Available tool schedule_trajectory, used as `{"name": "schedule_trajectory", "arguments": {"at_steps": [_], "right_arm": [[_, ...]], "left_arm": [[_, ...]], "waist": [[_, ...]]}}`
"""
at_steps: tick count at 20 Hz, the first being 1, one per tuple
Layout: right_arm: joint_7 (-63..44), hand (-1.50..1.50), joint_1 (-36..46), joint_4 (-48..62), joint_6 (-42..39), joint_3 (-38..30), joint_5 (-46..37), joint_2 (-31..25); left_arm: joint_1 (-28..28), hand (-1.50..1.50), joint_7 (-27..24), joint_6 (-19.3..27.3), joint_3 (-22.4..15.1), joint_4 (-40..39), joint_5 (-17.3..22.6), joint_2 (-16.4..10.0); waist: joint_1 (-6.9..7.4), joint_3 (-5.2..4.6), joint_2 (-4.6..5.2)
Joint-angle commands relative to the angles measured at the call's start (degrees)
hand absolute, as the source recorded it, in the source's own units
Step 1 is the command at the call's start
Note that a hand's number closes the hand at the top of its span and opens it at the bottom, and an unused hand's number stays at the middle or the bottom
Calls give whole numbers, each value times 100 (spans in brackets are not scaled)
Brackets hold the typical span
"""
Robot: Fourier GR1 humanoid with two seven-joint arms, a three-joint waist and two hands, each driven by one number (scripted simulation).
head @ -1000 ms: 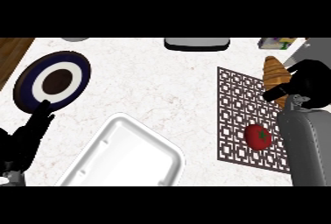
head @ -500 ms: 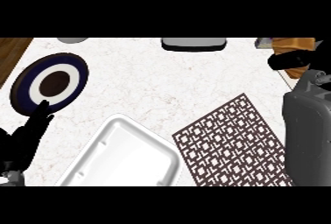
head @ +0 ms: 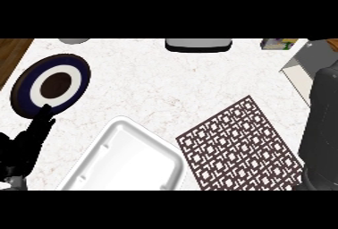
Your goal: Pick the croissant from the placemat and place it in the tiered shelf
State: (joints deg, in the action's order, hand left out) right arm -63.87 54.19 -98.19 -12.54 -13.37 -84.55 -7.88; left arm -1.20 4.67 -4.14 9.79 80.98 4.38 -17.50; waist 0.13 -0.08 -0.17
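The brown lattice placemat (head: 238, 147) lies skewed on the white counter at the lower right, with nothing on it. No croissant is clearly visible; I cannot identify the orange sliver (head: 332, 41) at the top right edge. My right forearm (head: 323, 134) fills the right edge as a dark grey mass, and its hand is outside the view. A pale slanted panel (head: 298, 71) shows beside it at the upper right; I cannot tell whether it belongs to the tiered shelf. My left hand (head: 26, 145) rests at the lower left, fingers straight and pointing up, holding nothing.
A dark blue plate (head: 74, 67) with a white ring and brown centre sits at the left. A white tray (head: 125, 161) lies at the bottom centre, close to the placemat. A grey object (head: 198, 44) and a small coloured box (head: 277, 43) stand along the far edge.
The croissant and a red item that were on the placemat are gone from view. The mat now lies skewed. My right hand has left the picture upward. The left hand stays still.
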Motion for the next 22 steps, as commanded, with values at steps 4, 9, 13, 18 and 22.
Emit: {"name": "schedule_trajectory", "arguments": {"at_steps": [4,9,13,18,22], "right_arm": [[-547,150,532,354,-1359,-282,-700,-477],[-128,150,1058,826,-1678,-718,-762,-860],[224,150,1249,1290,-1444,-1239,-698,-1216],[252,150,536,987,-1362,-1216,-1044,-1129],[766,150,852,1880,-1392,-1489,-979,-1912]], "left_arm": [[180,0,181,221,-105,28,-108,204],[172,0,231,-114,192,54,143,-157],[43,0,159,-58,160,94,71,-63],[-328,0,150,140,-212,487,-185,337],[14,0,552,-61,15,450,8,17]], "waist": [[-73,0,-19],[2,2,-3],[32,5,14],[15,10,3],[38,8,20]]}}
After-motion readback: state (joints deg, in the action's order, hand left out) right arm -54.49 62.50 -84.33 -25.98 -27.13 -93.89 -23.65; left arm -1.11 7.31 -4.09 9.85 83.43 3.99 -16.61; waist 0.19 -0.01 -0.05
